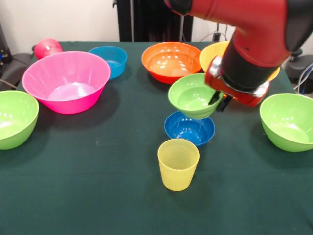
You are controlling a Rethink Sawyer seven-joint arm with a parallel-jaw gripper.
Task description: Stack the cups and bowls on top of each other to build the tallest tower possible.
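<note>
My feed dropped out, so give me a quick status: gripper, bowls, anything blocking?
Gripper shut on small green bowl, held above the blue bowl. Yellow cup upright just in front, nothing stacked yet. Nothing in the way.

- Pale yellow ribbed cup (178,164): upright, front centre.
- Dark blue bowl (190,128): just behind it.
- Small green bowl (194,96): lifted, tilted above the blue.
- Pink bowl (66,81): far left.
- Orange-red bowl (171,61): far centre.
</note>
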